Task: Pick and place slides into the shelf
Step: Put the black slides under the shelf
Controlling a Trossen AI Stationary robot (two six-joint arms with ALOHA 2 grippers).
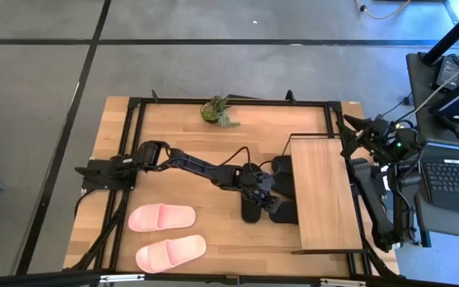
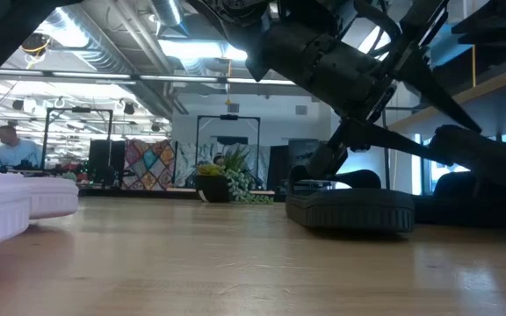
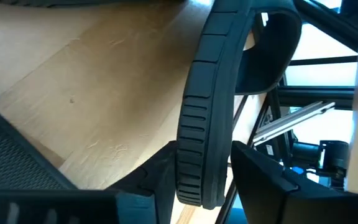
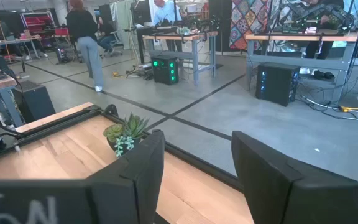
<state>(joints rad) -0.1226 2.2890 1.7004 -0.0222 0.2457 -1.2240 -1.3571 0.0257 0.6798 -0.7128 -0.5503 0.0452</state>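
Left gripper (image 3: 199, 186) straddles ribbed matte black slide (image 3: 204, 112) (rubbery sole).

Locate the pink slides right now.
In the high view, both pink slides lie side by side on the tabletop near its front-left corner, below the left arm and well left of the shelf. Neither gripper is near them.

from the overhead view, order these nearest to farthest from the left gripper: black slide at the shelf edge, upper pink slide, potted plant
Measured from the left gripper:
1. Black slide, right at the fingers, beside the shelf.
2. Upper pink slide, off toward the left arm's base, near the table's front.
3. Potted plant, at the table's far edge. It and the pink slide are fairly close in distance, so that ranking is loose.
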